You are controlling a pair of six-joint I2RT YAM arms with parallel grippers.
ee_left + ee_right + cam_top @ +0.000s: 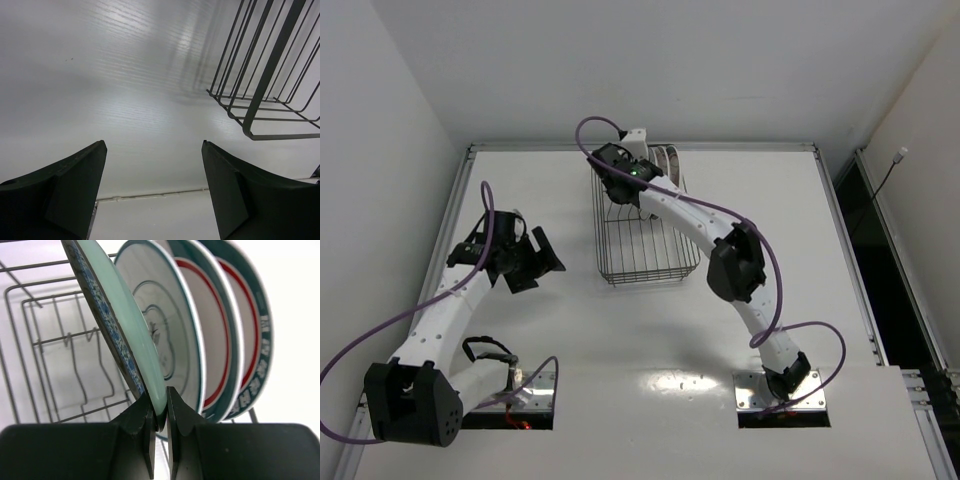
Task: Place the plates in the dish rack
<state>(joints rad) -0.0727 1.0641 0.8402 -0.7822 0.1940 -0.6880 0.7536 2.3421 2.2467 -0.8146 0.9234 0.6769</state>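
Plates point(666, 160) stand on edge in a tight row at the far end of the dish rack point(645, 245), a black wire basket near the middle of the white table point(790, 230). From overhead only their thin rims show, partly covered by the right arm, which reaches across the rack to them. The overhead view also shows the left gripper point(534, 262) to the left of the rack, apart from it.

The right wrist view shows what the overhead view hides: four plates side by side, each leaning a little. Closest is the teal plate point(117, 325), pale mint on its face with a blue pattern on its back. Next is the pale plate point(167, 335), marked with dark ring lines. Beyond it are the first white plate point(220, 345) and the second white plate point(252, 335), both with a green rim and a red band; the second is blurred. The right gripper point(160, 407) has its fingers pressed onto the lower rim of the teal plate, pinching it. Rack wires show behind the plates on the left.

The left wrist view shows the left gripper's two dark fingers spread wide, with only the table surface seen between them. One corner of the rack appears at the upper right, clear of the fingers.
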